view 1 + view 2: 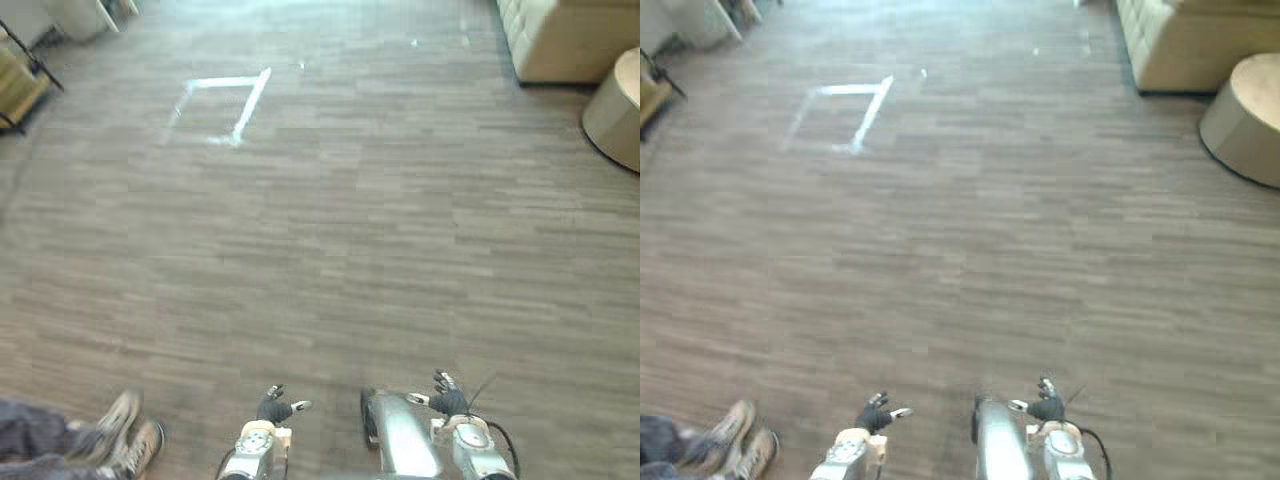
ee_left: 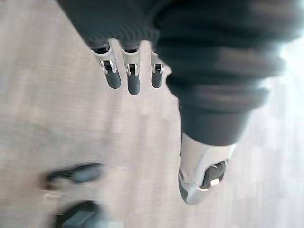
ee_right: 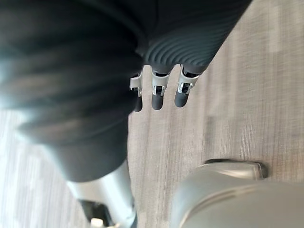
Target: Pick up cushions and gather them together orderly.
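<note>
My left hand (image 1: 272, 408) hangs low at the bottom edge of the eye views, over bare wood-look floor. In the left wrist view its fingers (image 2: 133, 80) are straight and relaxed, with the thumb apart and nothing between them. My right hand (image 1: 448, 400) hangs beside it to the right at the same height. Its fingers (image 3: 161, 92) are likewise straight and hold nothing, with floor planks past them.
A cream tufted sofa (image 1: 565, 40) stands at the far right, with a round beige ottoman (image 1: 618, 110) in front of it. White tape lines (image 1: 228, 105) mark the floor at the far left of centre. A person's shoes (image 1: 128, 435) are at my lower left. A rack (image 1: 20, 85) stands far left.
</note>
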### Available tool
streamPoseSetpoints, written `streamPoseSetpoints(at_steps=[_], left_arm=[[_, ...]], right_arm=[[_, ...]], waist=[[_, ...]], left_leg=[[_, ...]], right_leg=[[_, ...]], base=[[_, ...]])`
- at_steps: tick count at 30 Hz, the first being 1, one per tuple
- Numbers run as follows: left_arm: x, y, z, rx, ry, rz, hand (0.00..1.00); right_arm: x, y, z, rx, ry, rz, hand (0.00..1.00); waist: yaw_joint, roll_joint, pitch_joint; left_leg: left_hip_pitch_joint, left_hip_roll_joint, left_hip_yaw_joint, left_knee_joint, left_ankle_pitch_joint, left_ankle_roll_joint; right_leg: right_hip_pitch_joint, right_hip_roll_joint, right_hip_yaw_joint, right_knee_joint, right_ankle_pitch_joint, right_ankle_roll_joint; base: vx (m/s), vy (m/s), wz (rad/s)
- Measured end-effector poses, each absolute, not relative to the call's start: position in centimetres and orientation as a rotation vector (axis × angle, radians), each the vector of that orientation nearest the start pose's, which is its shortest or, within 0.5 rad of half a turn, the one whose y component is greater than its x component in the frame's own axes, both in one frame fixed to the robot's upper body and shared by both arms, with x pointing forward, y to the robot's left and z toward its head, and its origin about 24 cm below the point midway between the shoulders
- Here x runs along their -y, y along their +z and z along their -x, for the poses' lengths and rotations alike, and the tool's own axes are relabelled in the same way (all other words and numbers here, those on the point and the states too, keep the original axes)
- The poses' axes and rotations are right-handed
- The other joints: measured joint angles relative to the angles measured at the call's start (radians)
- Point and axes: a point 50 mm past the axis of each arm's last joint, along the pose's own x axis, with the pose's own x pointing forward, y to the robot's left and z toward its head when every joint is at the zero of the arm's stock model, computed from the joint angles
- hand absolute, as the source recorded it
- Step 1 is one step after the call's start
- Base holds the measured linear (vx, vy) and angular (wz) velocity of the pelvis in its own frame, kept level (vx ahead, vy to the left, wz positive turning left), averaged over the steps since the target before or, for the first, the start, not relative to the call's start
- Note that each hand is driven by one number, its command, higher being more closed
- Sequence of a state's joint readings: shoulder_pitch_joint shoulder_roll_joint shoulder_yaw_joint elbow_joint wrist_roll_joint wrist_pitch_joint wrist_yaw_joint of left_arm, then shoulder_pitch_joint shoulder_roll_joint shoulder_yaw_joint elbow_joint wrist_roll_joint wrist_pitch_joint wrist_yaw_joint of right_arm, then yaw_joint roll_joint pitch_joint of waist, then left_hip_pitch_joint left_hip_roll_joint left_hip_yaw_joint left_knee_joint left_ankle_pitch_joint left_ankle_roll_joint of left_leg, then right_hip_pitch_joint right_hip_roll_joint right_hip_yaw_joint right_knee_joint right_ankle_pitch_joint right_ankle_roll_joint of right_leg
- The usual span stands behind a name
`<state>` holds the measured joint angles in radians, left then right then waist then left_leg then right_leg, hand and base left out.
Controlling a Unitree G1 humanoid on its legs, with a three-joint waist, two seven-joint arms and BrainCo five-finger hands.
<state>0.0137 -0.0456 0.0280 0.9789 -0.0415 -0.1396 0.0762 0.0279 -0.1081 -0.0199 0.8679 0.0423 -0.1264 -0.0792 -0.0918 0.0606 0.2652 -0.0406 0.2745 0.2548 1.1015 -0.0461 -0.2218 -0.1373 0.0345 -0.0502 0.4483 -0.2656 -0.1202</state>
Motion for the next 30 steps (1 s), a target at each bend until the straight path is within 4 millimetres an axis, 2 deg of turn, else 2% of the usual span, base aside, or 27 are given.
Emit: streamPoseSetpoints(at_steps=[1, 3, 4, 5, 6, 7, 8, 9, 10, 11, 12, 13, 14, 15, 16, 17, 18, 19, 20, 22, 23, 24, 25, 26, 27, 29, 30], left_arm=[[-14.4, -13.8, -15.1, -0.818, 0.121, 0.066, 0.00], [-14.4, -13.6, -15.4, -0.800, 0.125, 0.067, 0.00], [-14.6, -13.4, -15.6, -0.780, 0.138, 0.075, 0.00], [-14.6, -13.4, -15.6, -0.779, 0.139, 0.075, 0.00], [-14.6, -13.4, -15.6, -0.773, 0.145, 0.083, 0.00], [-14.3, -13.4, -15.5, -0.778, 0.133, 0.082, 0.00], [-14.3, -13.4, -15.5, -0.776, 0.128, 0.081, 0.00], [-14.2, -13.3, -15.7, -0.769, 0.119, 0.076, 0.00], [-14.5, -13.3, -15.7, -0.771, 0.121, 0.067, 0.00], [-14.7, -13.4, -15.6, -0.776, 0.123, 0.062, 0.00], [-15.1, -13.4, -15.7, -0.778, 0.125, 0.051, 0.00], [-15.8, -13.3, -15.7, -0.773, 0.132, 0.032, 0.00], [-16.0, -13.4, -15.7, -0.777, 0.132, 0.025, 0.00], [-16.0, -13.5, -15.7, -0.789, 0.112, 0.008, 0.00], [-15.8, -13.9, -15.3, -0.827, 0.096, -0.007, 0.00], [-15.6, -14.0, -15.1, -0.838, 0.090, -0.007, 0.00], [-15.4, -14.2, -14.9, -0.853, 0.072, -0.016, 0.00], [-15.2, -14.4, -14.5, -0.867, 0.064, -0.021, 0.00], [-15.1, -14.5, -14.3, -0.875, 0.054, -0.028, 0.00], [-15.1, -14.4, -14.8, -0.867, 0.042, -0.038, 0.00], [-14.9, -14.3, -15.1, -0.860, 0.035, -0.038, 0.00], [-14.8, -14.2, -15.1, -0.857, 0.021, -0.047, 0.00], [-14.8, -14.3, -15.1, -0.858, 0.012, -0.056, 0.00], [-14.4, -14.5, -14.7, -0.879, 0.002, -0.057, 0.00], [-13.7, -14.8, -14.4, -0.899, -0.013, -0.042, 0.00], [-12.9, -15.0, -13.8, -0.914, -0.025, -0.025, 0.00], [-12.6, -15.0, -13.6, -0.918, -0.009, 0.002, 0.00]], right_arm=[[18.9, -12.8, -15.6, -0.772, -0.147, 0.075, 0.00], [18.9, -13.0, -15.3, -0.783, -0.139, 0.080, 0.00], [18.8, -13.2, -15.0, -0.801, -0.137, 0.079, 0.00], [18.8, -13.3, -14.9, -0.805, -0.137, 0.079, 0.00], [18.9, -13.5, -14.8, -0.819, -0.135, 0.086, 0.00], [19.4, -13.7, -14.4, -0.837, -0.129, 0.110, 0.00], [19.5, -13.7, -14.3, -0.842, -0.130, 0.114, 0.00], [19.8, -13.9, -13.8, -0.862, -0.137, 0.122, 0.00], [19.9, -14.4, -12.8, -0.899, -0.152, 0.115, 0.00], [19.9, -14.4, -12.8, -0.900, -0.152, 0.114, 0.00], [19.4, -14.6, -12.4, -0.907, -0.150, 0.095, 0.00], [18.7, -14.7, -12.4, -0.909, -0.146, 0.072, 0.00], [18.5, -14.7, -12.4, -0.911, -0.147, 0.064, 0.00], [18.3, -14.8, -12.4, -0.912, -0.140, 0.065, 0.00], [18.4, -14.6, -13.0, -0.897, -0.112, 0.089, 0.00], [18.5, -14.4, -13.3, -0.886, -0.102, 0.099, 0.00], [18.5, -14.2, -13.6, -0.868, -0.091, 0.105, 0.00], [18.5, -13.9, -14.1, -0.837, -0.088, 0.110, 0.00], [18.8, -13.5, -14.6, -0.809, -0.087, 0.119, 0.00], [19.0, -13.0, -15.5, -0.772, -0.094, 0.117, 0.00], [19.1, -12.7, -15.9, -0.751, -0.096, 0.119, 0.00], [19.2, -12.6, -16.0, -0.747, -0.099, 0.120, 0.00], [19.2, -12.7, -15.8, -0.753, -0.101, 0.119, 0.00], [19.7, -12.8, -15.7, -0.760, -0.117, 0.123, 0.00], [20.2, -12.6, -16.0, -0.754, -0.132, 0.130, 0.00], [20.9, -12.5, -15.9, -0.754, -0.167, 0.117, 0.00], [21.1, -12.4, -15.8, -0.759, -0.171, 0.121, 0.00]], waist=[[0.029, -0.021, -0.007], [0.046, -0.026, -0.009], [0.057, -0.026, -0.009], [0.058, -0.025, -0.010], [0.064, -0.023, -0.010], [0.068, 0.005, -0.026], [0.068, 0.007, -0.027], [0.072, 0.008, -0.030], [0.089, -0.016, -0.056], [0.088, -0.031, -0.067], [0.077, -0.084, -0.084], [0.076, -0.127, -0.085], [0.075, -0.139, -0.085], [0.067, -0.149, -0.086], [0.068, -0.141, -0.081], [0.069, -0.126, -0.074], [0.068, -0.091, -0.064], [0.063, -0.067, -0.062], [0.048, -0.047, -0.065], [0.029, -0.040, -0.053], [0.024, -0.042, -0.048], [0.016, -0.049, -0.051], [0.007, -0.072, -0.052], [-0.003, -0.072, -0.053], [0.007, -0.044, -0.052], [-0.004, -0.035, -0.051], [-0.013, -0.018, -0.041]], left_leg=[[-0.100, -0.004, 0.046, -0.020, -0.050, 0.028], [-0.173, -0.014, 0.089, -0.128, -0.089, 0.050], [-0.216, -0.046, 0.117, -0.402, -0.107, 0.086], [-0.220, -0.052, 0.117, -0.448, -0.105, 0.086], [-0.225, -0.078, 0.106, -0.678, -0.065, 0.068], [-0.278, -0.077, 0.060, -0.899, -0.020, 0.034], [-0.291, -0.073, 0.057, -0.908, -0.020, 0.035], [-0.318, -0.079, 0.056, -0.913, -0.013, 0.051], [-0.307, -0.134, 0.025, -0.873, 0.153, 0.162], [-0.307, -0.155, 0.023, -0.869, 0.159, 0.185], [-0.298, -0.205, 0.023, -0.846, 0.122, 0.220], [-0.269, -0.251, 0.041, -0.807, 0.051, 0.232], [-0.243, -0.270, 0.038, -0.791, 0.010, 0.230], [-0.186, -0.294, 0.025, -0.788, -0.043, 0.242], [-0.095, -0.305, 0.017, -0.818, -0.084, 0.245], [-0.038, -0.304, 0.015, -0.848, -0.097, 0.247], [0.067, -0.296, 0.008, -0.920, -0.101, 0.252], [0.137, -0.283, 0.008, -0.971, -0.104, 0.257], [0.195, -0.267, 0.008, -1.004, -0.109, 0.264], [0.264, -0.250, 0.008, -1.016, -0.117, 0.277], [0.297, -0.238, 0.006, -1.018, -0.128, 0.281], [0.327, -0.231, -0.007, -1.025, -0.140, 0.266], [0.362, -0.243, -0.024, -1.037, -0.157, 0.239], [0.413, -0.223, -0.055, -1.048, -0.175, 0.214], [0.422, -0.202, -0.065, -1.023, -0.155, 0.183], [0.401, -0.191, -0.095, -0.865, -0.110, 0.111], [0.321, -0.154, -0.125, -0.626, -0.050, 0.032]], right_leg=[[0.084, 0.003, 0.048, -0.064, -0.015, -0.009], [0.154, 0.000, 0.088, -0.132, -0.016, -0.010], [0.240, -0.008, 0.147, -0.198, -0.022, 0.006], [0.248, -0.011, 0.153, -0.205, -0.024, 0.008], [0.285, -0.019, 0.185, -0.230, -0.037, 0.021], [0.348, -0.010, 0.227, -0.287, -0.060, 0.037], [0.357, -0.010, 0.234, -0.295, -0.066, 0.042], [0.411, -0.024, 0.248, -0.315, -0.083, 0.067], [0.439, -0.073, 0.284, -0.255, -0.107, 0.108], [0.433, -0.090, 0.287, -0.229, -0.108, 0.111], [0.389, -0.135, 0.290, -0.128, -0.104, 0.141], [0.325, -0.155, 0.305, 0.080, -0.037, 0.244], [0.294, -0.153, 0.316, 0.190, 0.036, 0.305], [0.232, -0.136, 0.333, 0.379, 0.176, 0.399], [0.151, -0.130, 0.306, 0.552, 0.131, 0.362], [0.107, -0.131, 0.274, 0.601, 0.091, 0.314], [0.045, -0.121, 0.206, 0.621, 0.020, 0.211], [-0.006, -0.111, 0.158, 0.606, -0.021, 0.162], [-0.076, -0.100, 0.090, 0.545, -0.058, 0.132], [-0.194, -0.100, 0.010, 0.371, -0.065, 0.134], [-0.239, -0.099, -0.009, 0.204, -0.017, 0.146], [-0.252, -0.109, -0.015, 0.007, 0.074, 0.162], [-0.250, -0.129, -0.021, -0.143, 0.188, 0.165], [-0.248, -0.124, -0.024, -0.087, 0.302, 0.129], [-0.278, -0.110, -0.019, 0.035, 0.207, 0.116], [-0.271, -0.122, -0.029, 0.176, 0.076, 0.081], [-0.207, -0.113, -0.042, 0.177, 0.027, 0.067]], base=[[0.41, -0.013, -0.79], [0.49, 0.067, -0.86], [0.55, 0.107, -0.87], [0.61, 0.157, -0.97], [0.64, 0.263, -0.91], [0.77, 0.345, -0.89], [0.67, 0.348, -0.71], [0.77, 0.427, -0.68], [0.80, 0.430, -0.62], [0.83, 0.418, -0.34], [0.66, 0.290, 0.21], [0.66, 0.273, 0.31], [0.82, 0.318, 0.40], [0.96, 0.320, 0.31], [0.93, 0.290, 0.13], [0.87, 0.236, -0.15], [0.54, 0.129, -0.24], [0.64, 0.122, -0.09], [0.62, 0.052, 0.15], [0.64, -0.031, 0.35], [0.68, -0.147, 0.55], [0.84, -0.226, 0.72], [0.88, -0.244, 0.77], [0.74, -0.209, 0.43], [0.71, -0.216, 0.17], [0.59, -0.229, 0.02], [0.64, -0.247, 0.09]])
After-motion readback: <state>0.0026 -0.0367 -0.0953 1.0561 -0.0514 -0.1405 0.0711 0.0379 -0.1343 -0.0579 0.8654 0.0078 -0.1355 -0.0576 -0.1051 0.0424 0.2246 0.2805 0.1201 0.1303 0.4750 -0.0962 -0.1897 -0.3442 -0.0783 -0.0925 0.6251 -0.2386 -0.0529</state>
